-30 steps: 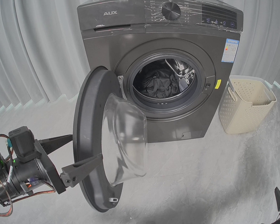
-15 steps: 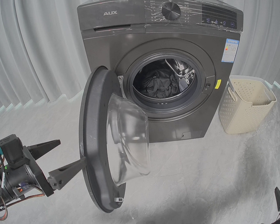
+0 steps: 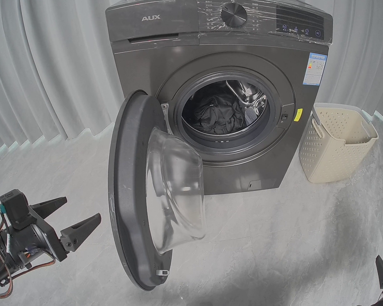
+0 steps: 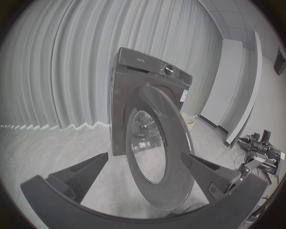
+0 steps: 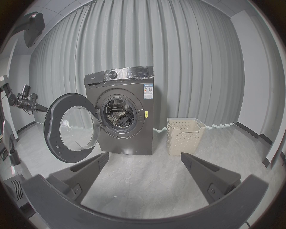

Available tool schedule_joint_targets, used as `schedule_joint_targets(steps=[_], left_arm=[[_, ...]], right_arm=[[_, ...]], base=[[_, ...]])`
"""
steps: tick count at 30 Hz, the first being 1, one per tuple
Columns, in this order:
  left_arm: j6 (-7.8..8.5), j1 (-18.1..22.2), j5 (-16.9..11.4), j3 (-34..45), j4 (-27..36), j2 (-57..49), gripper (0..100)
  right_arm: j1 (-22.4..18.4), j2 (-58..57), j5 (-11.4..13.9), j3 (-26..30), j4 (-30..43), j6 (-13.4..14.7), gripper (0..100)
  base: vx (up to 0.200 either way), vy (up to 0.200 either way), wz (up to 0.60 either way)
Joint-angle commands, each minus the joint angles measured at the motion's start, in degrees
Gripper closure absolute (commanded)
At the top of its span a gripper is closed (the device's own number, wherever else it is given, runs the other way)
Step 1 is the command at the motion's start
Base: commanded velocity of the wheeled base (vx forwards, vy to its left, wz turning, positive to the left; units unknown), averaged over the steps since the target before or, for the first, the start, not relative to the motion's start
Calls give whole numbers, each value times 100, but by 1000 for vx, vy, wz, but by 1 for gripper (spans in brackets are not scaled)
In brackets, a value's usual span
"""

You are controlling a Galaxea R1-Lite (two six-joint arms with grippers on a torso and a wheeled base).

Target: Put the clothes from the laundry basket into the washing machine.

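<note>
**Curtains, tile and bare walls**

A pale pleated curtain (image 3: 42, 75) hangs from ceiling to floor across the whole back of the room, its hem zigzagging along the floor. The floor (image 3: 271, 241) is light grey marbled tile with faint seams. Off to one side a white wall (image 4: 222, 89) meets it along a dark skirting strip (image 4: 212, 122). Overhead is a panelled ceiling (image 4: 235, 26), and a dark box (image 5: 32, 25) is mounted high up near it.

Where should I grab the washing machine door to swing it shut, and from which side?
Probably the washing machine door's free rim, opposite the hinge. It stands swung open, that thin edge facing the open left gripper, which could come in from the robot's left and straddle it.
</note>
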Motion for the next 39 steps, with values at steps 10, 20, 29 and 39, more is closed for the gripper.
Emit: schedule_joint_targets(steps=[10,20,29,39], left_arm=[[18,-551,20,-332,-785,1308,0],[-44,-1096,46,-789,-864,1861,0],[-70,-1395,73,-1211,-1321,2520,0],[-106,-1693,301,-1774,-1559,3162,0]], right_arm=[[2,-93,1,101,0,-2,0],[2,-93,1,101,0,-2,0],[2,-93,1,101,0,-2,0],[2,-93,1,101,0,-2,0]], base=[[0,0,0],[0,0,0],[0,0,0],[0,0,0]])
